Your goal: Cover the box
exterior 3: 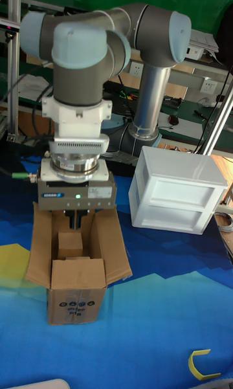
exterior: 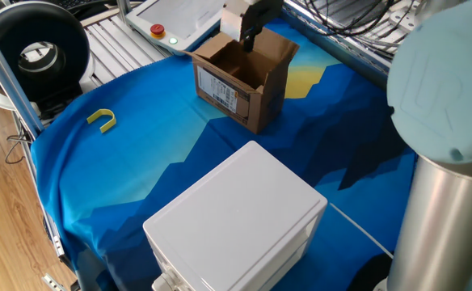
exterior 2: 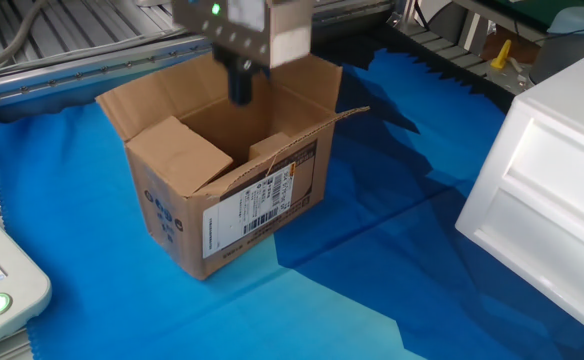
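The box is a small brown carton with a white barcode label on its side, standing on the blue cloth. Two long flaps lean outward; one short flap leans inward. It also shows at the back in one fixed view as the box and low in the tall view as the box. My gripper hangs over the open top near the far long flap, its dark fingers pressed together and holding nothing. The same gripper and gripper appear just above the opening.
A large white plastic box stands on the cloth nearer the arm's base. A yellow U-shaped piece lies at the left. A pendant with a red button and a black reel sit beyond the cloth's edge.
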{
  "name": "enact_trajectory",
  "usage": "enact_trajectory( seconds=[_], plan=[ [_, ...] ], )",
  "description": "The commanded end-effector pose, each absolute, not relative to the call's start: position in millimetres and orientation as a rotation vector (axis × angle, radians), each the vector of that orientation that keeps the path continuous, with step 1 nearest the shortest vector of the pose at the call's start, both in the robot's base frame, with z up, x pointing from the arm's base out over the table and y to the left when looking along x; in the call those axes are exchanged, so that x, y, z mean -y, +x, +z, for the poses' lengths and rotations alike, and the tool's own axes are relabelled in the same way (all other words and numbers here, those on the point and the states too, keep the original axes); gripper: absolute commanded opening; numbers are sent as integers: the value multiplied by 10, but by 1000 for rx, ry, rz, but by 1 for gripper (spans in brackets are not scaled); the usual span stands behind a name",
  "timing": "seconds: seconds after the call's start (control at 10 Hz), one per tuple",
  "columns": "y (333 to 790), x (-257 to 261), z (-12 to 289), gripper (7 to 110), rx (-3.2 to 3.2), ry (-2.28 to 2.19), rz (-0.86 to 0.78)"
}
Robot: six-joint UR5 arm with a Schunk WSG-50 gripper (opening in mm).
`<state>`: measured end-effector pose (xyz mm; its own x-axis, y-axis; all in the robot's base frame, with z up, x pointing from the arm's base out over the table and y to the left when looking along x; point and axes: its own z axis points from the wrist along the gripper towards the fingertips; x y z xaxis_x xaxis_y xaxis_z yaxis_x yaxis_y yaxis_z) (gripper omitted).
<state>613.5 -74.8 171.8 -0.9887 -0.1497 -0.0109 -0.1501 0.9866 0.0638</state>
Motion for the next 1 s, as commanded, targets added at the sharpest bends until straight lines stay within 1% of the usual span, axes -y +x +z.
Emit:
enact_trajectory(
  seconds=[0.0,0.1,0.2,0.4,0.6,0.7,0.8,0.9],
  plan=[
    [5542,951,2079,7,-3278,-202,-32],
    [5226,1078,2115,7,-3400,-240,-87],
    [4983,1090,2068,7,-3504,-259,-63],
    [4903,1104,1736,7,-3526,-291,-7],
    [4984,1037,1537,7,-3495,-293,49],
    [5053,1025,1499,7,-3475,-284,34],
    [5184,1013,1455,7,-3433,-273,18],
    [5479,931,1408,7,-3326,-207,34]
  ],
)
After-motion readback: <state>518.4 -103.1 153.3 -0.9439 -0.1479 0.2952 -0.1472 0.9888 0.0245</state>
